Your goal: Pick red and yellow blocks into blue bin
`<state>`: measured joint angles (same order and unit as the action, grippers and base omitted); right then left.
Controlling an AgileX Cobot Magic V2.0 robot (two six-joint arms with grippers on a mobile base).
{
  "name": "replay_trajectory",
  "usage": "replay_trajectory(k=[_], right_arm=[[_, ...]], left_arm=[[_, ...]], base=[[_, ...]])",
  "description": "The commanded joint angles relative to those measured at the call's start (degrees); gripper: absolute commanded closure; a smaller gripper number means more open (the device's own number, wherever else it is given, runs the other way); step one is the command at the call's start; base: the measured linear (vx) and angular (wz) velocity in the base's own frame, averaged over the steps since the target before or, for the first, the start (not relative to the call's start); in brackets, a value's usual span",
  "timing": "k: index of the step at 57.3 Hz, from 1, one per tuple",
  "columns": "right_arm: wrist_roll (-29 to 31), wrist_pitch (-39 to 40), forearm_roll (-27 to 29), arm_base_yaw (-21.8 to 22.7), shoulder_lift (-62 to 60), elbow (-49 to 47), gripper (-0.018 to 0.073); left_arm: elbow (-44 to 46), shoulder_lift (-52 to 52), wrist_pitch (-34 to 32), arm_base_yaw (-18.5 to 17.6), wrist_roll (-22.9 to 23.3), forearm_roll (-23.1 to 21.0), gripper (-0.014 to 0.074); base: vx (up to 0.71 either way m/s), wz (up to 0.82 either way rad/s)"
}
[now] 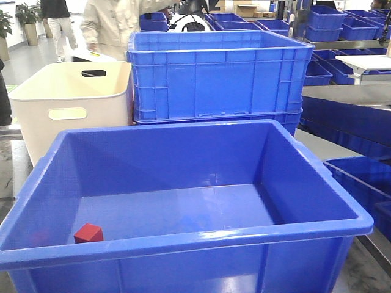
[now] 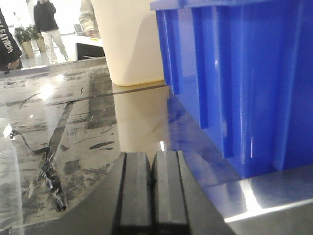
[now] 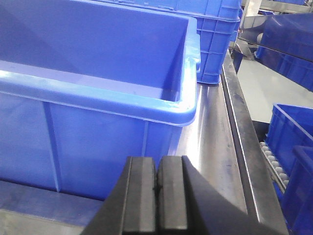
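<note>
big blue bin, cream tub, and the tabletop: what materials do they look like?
Blue bin: looks like moulded plastic, smooth and semi-glossy; soft highlights on the floor and rolled rim.
Cream tub: likely plastic too, matte, with cut-out handle slots and even colour.
Tabletop: appears to be polished metal, possibly stainless steel; it mirrors the tub and the ribbed blue crate, with dark smears across it.

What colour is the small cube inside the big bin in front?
Red. The cube shows best in the front-facing view.

The small red cube (image 1: 88, 233) rests on the floor of the wide blue bin (image 1: 201, 238), apparently near its front-left corner; the bin sits on the tabletop's near edge.
</note>
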<state>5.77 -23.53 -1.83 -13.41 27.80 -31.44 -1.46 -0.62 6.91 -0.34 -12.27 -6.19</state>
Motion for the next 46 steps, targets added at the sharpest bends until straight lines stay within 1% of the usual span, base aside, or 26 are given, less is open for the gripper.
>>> replay_trajectory(k=[1,35,39,42,46], right_arm=[[0.1,4.5,-0.4,0.1,0.2,-1.7,0.057],[0.1,4.8,-0.7,0.1,0.1,-1.2,0.057],[0.1,5.5,-0.6,0.1,-0.8,0.8,0.057],[0.1,7.6,-0.4,0.2,-2.7,3.8,0.057],[0.0,12.1,0.4,0.3,-6.9,10.5,0.057]], left_arm=[[0.9,-0.4,-4.2,0.1,0.0,-0.1,0.0596],[0.9,-0.4,-4.2,0.1,0.0,-0.1,0.0594],[0.9,-0.4,-4.2,0.1,0.0,-0.1,0.0594],[0.9,-0.4,-4.2,0.1,0.0,-0.1,0.0594],[0.9,-0.4,-4.2,0.1,0.0,-0.1,0.0594]], base=[[0.0,0.0],[0.0,0.0],[0.0,0.0],[0.0,0.0],[0.0,0.0]])
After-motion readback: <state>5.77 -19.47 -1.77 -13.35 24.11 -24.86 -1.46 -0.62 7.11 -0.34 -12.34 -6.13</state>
